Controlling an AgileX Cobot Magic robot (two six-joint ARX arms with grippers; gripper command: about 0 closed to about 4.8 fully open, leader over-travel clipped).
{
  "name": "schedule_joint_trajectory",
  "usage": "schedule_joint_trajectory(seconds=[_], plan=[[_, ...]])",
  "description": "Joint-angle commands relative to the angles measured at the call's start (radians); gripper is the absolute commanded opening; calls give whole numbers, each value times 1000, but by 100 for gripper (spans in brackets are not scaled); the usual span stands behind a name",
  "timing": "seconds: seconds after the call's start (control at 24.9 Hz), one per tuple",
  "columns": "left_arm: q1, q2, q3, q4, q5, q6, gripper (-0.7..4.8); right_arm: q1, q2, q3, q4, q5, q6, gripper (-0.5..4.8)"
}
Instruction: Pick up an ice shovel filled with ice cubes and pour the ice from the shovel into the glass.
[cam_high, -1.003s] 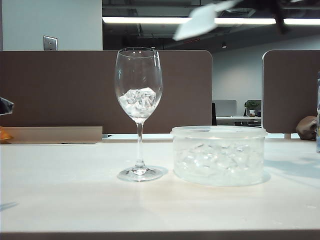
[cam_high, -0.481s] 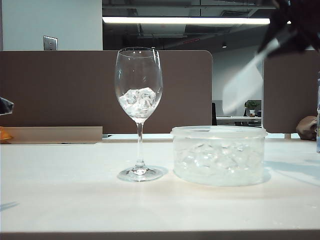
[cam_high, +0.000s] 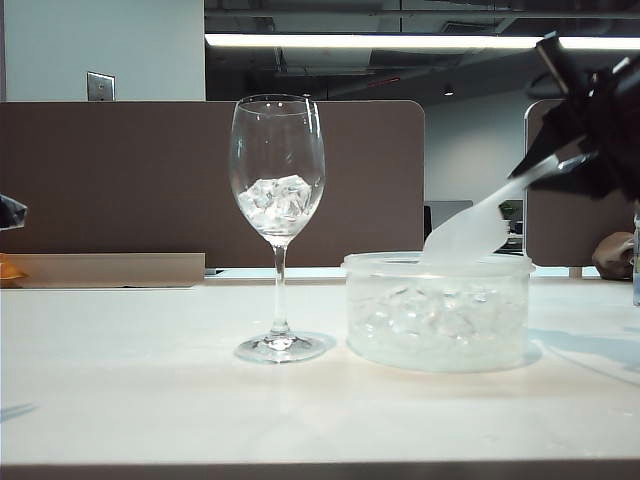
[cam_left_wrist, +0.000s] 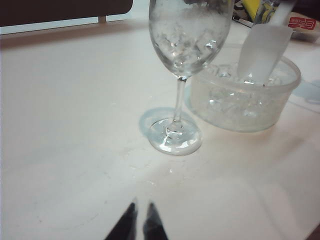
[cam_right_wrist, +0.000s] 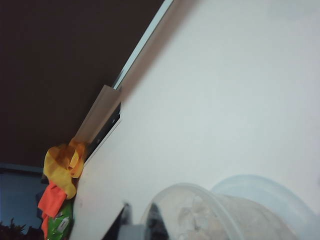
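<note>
The glass (cam_high: 277, 200) stands upright left of centre with ice cubes (cam_high: 275, 198) in its bowl. To its right, a round plastic tub (cam_high: 437, 265) holds more ice cubes (cam_high: 435, 320). My right gripper (cam_high: 578, 158) hangs high on the right, shut on the handle of the ice shovel (cam_high: 468, 236). The shovel slants down, with its blade tip at the tub's rim. In the right wrist view the fingers (cam_right_wrist: 155, 220) clamp the grey handle beside the tub (cam_right_wrist: 225, 215). My left gripper (cam_left_wrist: 140, 209) hovers to the left of the glass (cam_left_wrist: 176, 135), shut and empty.
Brown partition panels close off the back of the table. A flat cardboard tray (cam_high: 110, 268) lies at the back left. Orange, yellow and green wrappers (cam_right_wrist: 60, 185) sit at the table's far edge. A red and white packet (cam_left_wrist: 302, 23) lies behind the tub.
The right gripper has swung the shovel from high above the table down and to the right. Its blade now dips to the tub. The glass and left gripper have not moved.
</note>
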Motion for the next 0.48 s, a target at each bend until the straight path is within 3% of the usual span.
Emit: schedule_joint_trajectory(seconds=[0.04,0.48], plan=[[1,1,0,-2,4,-3,29,0,35,-6,96,-42,25,-5],[1,1,0,-2,4,-3,29,25,221,-8,305,-53,156,-5]])
